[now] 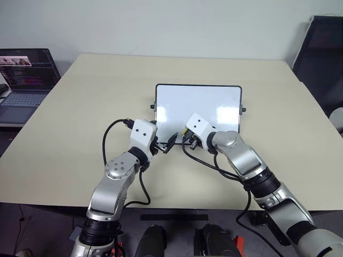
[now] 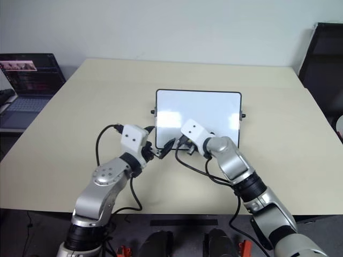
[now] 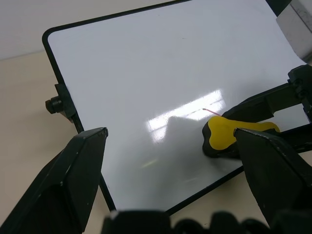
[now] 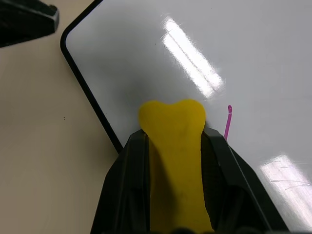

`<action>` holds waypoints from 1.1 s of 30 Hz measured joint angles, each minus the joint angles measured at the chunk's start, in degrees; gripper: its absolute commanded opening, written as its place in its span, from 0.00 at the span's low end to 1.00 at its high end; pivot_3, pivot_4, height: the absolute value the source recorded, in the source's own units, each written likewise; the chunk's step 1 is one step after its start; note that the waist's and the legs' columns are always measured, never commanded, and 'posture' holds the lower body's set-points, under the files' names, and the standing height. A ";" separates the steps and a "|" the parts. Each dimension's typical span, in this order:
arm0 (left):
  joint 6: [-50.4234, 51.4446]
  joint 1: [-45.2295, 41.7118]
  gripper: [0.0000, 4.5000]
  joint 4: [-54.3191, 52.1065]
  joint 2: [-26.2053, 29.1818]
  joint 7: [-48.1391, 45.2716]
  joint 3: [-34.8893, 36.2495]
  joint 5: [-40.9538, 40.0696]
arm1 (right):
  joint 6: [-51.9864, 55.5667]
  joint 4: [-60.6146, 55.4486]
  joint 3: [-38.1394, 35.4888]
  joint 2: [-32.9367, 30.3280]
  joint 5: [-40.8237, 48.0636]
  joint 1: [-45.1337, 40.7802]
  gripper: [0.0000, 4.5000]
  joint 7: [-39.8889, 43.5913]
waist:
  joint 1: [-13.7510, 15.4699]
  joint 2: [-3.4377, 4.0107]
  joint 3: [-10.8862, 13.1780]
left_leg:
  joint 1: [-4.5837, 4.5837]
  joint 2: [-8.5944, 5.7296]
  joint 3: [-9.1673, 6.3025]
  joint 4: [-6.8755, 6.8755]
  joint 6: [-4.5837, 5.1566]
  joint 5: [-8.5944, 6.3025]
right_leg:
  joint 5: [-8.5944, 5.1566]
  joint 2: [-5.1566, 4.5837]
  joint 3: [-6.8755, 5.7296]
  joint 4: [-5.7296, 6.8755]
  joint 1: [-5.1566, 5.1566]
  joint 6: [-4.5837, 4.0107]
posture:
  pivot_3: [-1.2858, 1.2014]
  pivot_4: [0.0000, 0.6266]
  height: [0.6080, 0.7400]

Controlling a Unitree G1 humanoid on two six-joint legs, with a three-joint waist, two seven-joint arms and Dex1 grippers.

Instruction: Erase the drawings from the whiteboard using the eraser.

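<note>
The right gripper [image 4: 170,141], fingers clenched on the yellow eraser [image 4: 173,146], presses it on the whiteboard [image 1: 198,101], lying mid-bench near its front corner. Most drawings look wiped; one short red stroke [image 4: 227,122] remains beside the eraser. The left gripper [image 3: 165,146] hovers released. No legible writing.

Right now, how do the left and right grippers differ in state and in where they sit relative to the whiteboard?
The left gripper is open and holds nothing; the right gripper is shut on the eraser. The left gripper sits at the whiteboard's near left corner, while the right gripper sits over the white surface, its eraser beside a thin red stroke. Both have two black fingers and sit at the board's near edge.
</note>
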 measured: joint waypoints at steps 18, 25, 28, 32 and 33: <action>-2.38 -1.00 1.00 2.98 -0.91 -0.94 -0.39 0.03 | -5.68 6.81 -8.05 -0.17 -1.08 -4.93 0.24 -9.01 | 0.15 -0.01 -0.01 | 0.00 -0.02 0.02 0.02 0.09 0.11 | 0.04 -0.02 0.03 -0.01 0.04 0.05 | 0.52 0.24 1.00; -2.42 -1.66 1.00 3.11 -0.55 -1.01 -0.07 0.08 | 0.38 -0.37 0.66 -0.46 -0.97 1.17 0.24 0.05 | -0.27 -0.03 -0.02 | 0.04 0.02 0.03 0.00 0.08 0.11 | 0.03 -0.02 0.04 -0.01 0.03 0.05 | 0.52 0.24 1.00; -2.42 -1.74 1.00 3.10 -0.51 -0.83 0.05 0.12 | 2.34 -0.66 2.07 -0.75 -0.95 1.44 0.24 2.46 | -0.20 -0.03 -0.02 | 0.09 0.01 0.02 0.02 0.11 0.12 | 0.03 -0.02 0.04 0.01 0.07 0.13 | 0.52 0.24 1.00; -2.42 -1.70 1.00 3.10 -0.47 -0.70 0.11 0.16 | 2.08 0.49 1.97 -1.25 -0.93 0.52 0.24 3.26 | -0.05 -0.03 -0.02 | 0.09 0.00 0.02 0.02 0.14 0.15 | -0.03 -0.04 0.04 0.00 0.07 0.29 | 0.52 0.24 1.00; -2.42 -1.69 1.00 3.10 -0.47 -0.68 0.11 0.16 | 1.65 1.23 1.79 -1.04 -0.91 0.03 0.24 3.17 | -0.04 -0.03 -0.02 | 0.10 0.00 0.03 0.02 0.15 0.15 | -0.01 -0.05 0.05 0.00 0.07 0.29 | 0.52 0.24 1.00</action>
